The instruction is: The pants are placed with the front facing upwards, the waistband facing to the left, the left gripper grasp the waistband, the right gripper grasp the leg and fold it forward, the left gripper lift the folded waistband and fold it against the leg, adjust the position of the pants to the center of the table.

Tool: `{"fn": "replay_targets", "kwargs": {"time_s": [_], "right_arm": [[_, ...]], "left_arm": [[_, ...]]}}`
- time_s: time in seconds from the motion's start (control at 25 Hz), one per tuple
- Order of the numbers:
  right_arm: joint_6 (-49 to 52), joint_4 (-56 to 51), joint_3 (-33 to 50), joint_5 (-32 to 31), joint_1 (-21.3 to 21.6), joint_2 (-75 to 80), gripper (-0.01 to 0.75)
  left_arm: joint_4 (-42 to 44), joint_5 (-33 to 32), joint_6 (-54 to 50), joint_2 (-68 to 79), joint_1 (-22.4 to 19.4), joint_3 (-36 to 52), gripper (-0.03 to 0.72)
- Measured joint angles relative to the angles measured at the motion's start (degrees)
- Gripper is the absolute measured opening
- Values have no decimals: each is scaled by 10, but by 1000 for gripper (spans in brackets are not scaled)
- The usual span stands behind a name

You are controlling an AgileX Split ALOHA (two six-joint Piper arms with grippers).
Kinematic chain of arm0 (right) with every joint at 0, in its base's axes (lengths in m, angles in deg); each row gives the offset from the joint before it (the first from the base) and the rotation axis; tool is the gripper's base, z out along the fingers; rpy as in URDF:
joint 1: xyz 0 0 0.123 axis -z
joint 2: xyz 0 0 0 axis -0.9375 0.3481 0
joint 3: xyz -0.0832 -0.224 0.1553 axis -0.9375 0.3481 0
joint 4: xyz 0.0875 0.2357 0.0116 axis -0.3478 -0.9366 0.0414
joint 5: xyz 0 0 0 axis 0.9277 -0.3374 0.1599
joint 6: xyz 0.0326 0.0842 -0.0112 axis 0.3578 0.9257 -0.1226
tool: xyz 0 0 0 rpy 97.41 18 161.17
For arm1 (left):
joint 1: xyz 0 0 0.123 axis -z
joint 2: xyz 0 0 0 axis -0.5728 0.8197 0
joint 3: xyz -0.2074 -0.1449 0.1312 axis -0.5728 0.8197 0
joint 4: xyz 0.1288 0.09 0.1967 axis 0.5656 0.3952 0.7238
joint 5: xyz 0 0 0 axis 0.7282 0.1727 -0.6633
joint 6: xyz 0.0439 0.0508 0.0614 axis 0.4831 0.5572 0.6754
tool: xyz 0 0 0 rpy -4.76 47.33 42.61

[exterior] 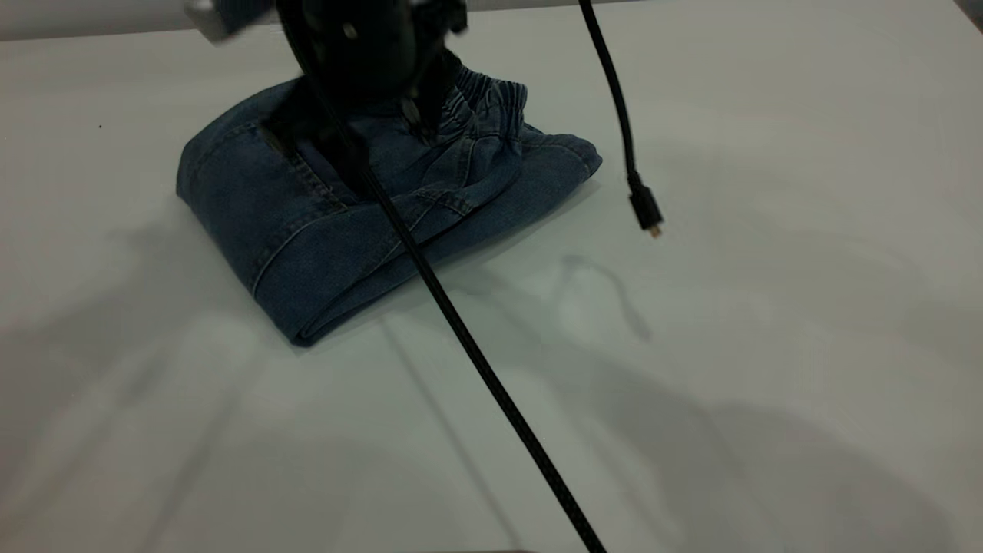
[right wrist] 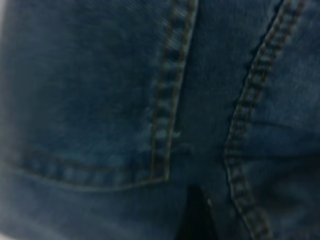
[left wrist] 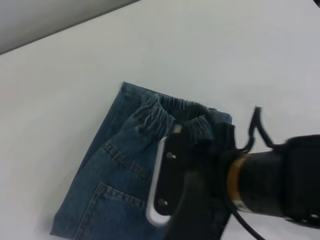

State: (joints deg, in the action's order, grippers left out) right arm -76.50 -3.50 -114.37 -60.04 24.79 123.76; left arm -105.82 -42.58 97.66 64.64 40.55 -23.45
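Observation:
The pants [exterior: 307, 230] lie folded into a compact blue denim bundle on the table [exterior: 768, 346], left of centre and towards the far side. A stitched back pocket faces up. The gathered waistband [exterior: 491, 96] lies along the bundle's far right edge, and the leg is folded underneath with only an edge [exterior: 568, 157] showing. My right gripper [exterior: 357, 127] comes down from the top and is moving above the middle of the bundle. The left wrist view shows the right gripper [left wrist: 197, 147] over the waistband [left wrist: 170, 107]. The right wrist view is filled with denim [right wrist: 100, 100] against a dark tip [right wrist: 197, 220].
A braided black cable [exterior: 476, 353] runs diagonally from the arm to the near edge. A second cable hangs at the right, ending in a small plug [exterior: 645, 207] above the table. Bare table [left wrist: 225, 50] surrounds the bundle, widest to the right and near side.

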Motion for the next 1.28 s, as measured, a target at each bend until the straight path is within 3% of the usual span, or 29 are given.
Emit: {"fn": "replay_targets", "kwargs": {"time_s": [0.32, 0.36, 1.04, 1.28], "right_arm": [[13, -22, 0, 31, 9, 37, 470], [94, -28, -2, -37, 34, 43, 470], [463, -40, -2, -47, 49, 43, 470], [355, -47, -2, -47, 48, 40, 470]], "left_arm": [[-9, -10, 2, 0, 0, 0, 566], [-9, -12, 2, 0, 0, 0, 566], [-10, -13, 3, 0, 0, 0, 565], [-10, -13, 3, 0, 0, 0, 565]]}}
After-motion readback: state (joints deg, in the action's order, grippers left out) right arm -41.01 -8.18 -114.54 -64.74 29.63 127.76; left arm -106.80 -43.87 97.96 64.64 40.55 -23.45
